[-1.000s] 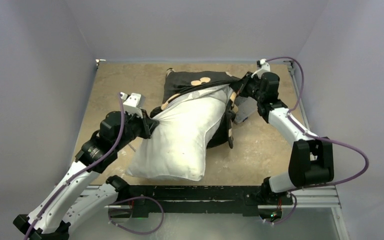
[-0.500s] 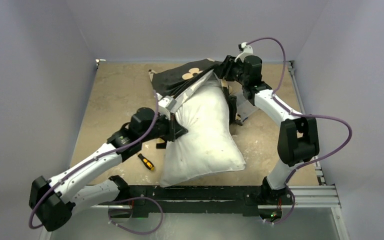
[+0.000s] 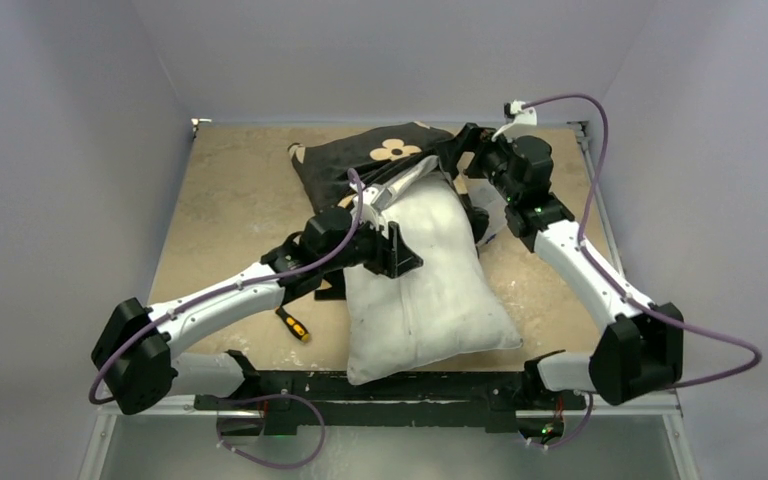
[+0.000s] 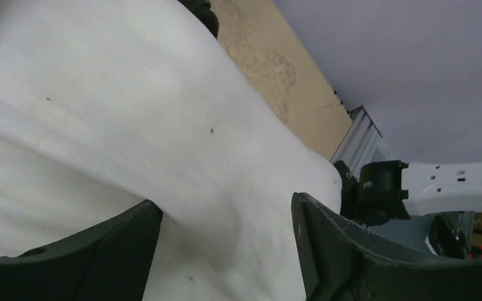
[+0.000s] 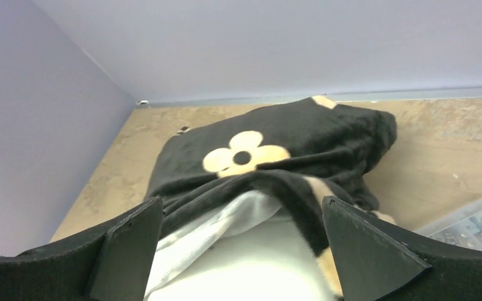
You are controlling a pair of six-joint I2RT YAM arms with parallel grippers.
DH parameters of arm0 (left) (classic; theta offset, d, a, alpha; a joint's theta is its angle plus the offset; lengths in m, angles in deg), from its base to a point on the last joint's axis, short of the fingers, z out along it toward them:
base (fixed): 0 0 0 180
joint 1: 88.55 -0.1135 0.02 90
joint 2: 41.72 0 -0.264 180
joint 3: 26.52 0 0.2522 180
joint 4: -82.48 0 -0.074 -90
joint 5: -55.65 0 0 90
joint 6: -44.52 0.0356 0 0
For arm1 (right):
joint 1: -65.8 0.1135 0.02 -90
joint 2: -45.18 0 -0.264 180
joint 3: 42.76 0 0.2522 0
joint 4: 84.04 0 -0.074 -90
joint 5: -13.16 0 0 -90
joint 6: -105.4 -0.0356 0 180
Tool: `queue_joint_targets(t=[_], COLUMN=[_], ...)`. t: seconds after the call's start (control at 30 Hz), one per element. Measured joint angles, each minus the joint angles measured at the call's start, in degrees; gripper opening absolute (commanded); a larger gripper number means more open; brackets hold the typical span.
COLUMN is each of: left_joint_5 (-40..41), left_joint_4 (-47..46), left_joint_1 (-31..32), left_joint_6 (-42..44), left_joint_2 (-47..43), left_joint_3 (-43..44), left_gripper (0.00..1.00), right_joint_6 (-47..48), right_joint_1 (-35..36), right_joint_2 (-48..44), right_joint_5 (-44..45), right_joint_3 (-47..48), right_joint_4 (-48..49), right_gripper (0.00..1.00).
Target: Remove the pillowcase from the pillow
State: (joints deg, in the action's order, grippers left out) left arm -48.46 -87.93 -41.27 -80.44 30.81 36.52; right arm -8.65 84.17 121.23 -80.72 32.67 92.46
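The white pillow (image 3: pixel 430 290) lies slantwise mid-table, its far end still inside the black pillowcase (image 3: pixel 360 165) with tan flowers. My left gripper (image 3: pixel 405 255) is open and presses on the pillow's left flank. In the left wrist view the pillow (image 4: pixel 132 113) bulges between the spread jaws of the left gripper (image 4: pixel 226 251). My right gripper (image 3: pixel 457 152) is open at the cover's mouth, back right. The right wrist view shows the pillowcase (image 5: pixel 289 144) rim and the pillow (image 5: pixel 257 263) ahead of the wide-open right gripper (image 5: pixel 241 244); nothing is pinched.
A yellow-and-black screwdriver (image 3: pixel 293 325) lies on the table left of the pillow, under my left forearm. A clear plastic box (image 5: pixel 477 222) sits at the right, beside the pillowcase. Grey walls close in the tan table (image 3: pixel 230 200) on three sides.
Both grippers went from shut to open, letting go of the pillow and the cover. The left arm reached right over the pillow. The pillow's near end swung right, uncovering the screwdriver.
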Motion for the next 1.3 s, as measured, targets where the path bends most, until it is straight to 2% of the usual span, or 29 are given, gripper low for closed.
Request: queue_joint_targets(t=[0.1,0.2,0.3,0.37,0.47,0.57,0.73,0.93,0.97,1.0,1.13,1.17,1.3], left_joint_5=[4.9,13.5,20.3,22.8,24.0,23.2,19.4,17.3,17.2,17.0,15.0,14.3,13.2], left_joint_4=[3.5,10.3,15.9,19.4,21.5,22.7,23.1,22.6,22.5,22.3,21.8,21.7,19.2], left_joint_1=[0.1,-0.7,-4.3,-9.2,-18.3,-23.9,-28.5,-30.6,-30.7,-30.8,-31.2,-31.2,-31.2], left_joint_6=[0.3,0.7,1.1,1.0,0.1,-1.5,-4.5,-6.4,-6.5,-6.6,-7.3,-7.5,-8.3], left_joint_2=[-2.3,-6.8,-11.5,-13.8,-15.7,-15.3,-13.7,-14.0,-14.2,-14.2,-13.3,-12.2,-6.3], left_joint_3=[2.9,5.4,6.1,6.1,3.4,-0.9,-6.1,-7.1,-7.1,-7.0,-6.0,-4.9,-0.4], left_gripper=[0.85,0.90,0.91,0.91,0.91,0.91,0.91,0.91,0.91,0.91,0.90,0.90,0.89], right_joint_6=[0.0,-0.4,-1.2,-1.8,-2.6,-3.8,-7.5,-9.5,-9.8,-9.8,-10.4,-10.2,-11.0], right_joint_1=[3.2,7.9,12.7,16.1,20.9,26.1,32.5,33.7,33.7,33.7,33.7,33.7,33.7], right_joint_2=[-3.1,-3.8,-3.7,-3.7,-3.3,-0.2,9.9,17.1,17.7,18.3,21.3,21.6,20.4], right_joint_5=[1.5,3.5,5.4,6.7,9.5,13.2,20.8,25.9,26.6,27.0,29.1,29.3,29.0], right_joint_3=[-2.0,-3.8,-4.9,-5.1,-4.8,-2.4,2.8,2.9,3.0,3.0,3.0,3.0,1.9], right_joint_4=[-0.6,-3.3,-6.6,-8.7,-11.3,-14.4,-19.5,-20.6,-20.4,-20.2,-19.0,-18.8,-16.6], right_gripper=[0.99,0.99,0.99,0.99,0.99,0.99,0.99,0.96,0.88,0.76,0.13,0.00,0.00])
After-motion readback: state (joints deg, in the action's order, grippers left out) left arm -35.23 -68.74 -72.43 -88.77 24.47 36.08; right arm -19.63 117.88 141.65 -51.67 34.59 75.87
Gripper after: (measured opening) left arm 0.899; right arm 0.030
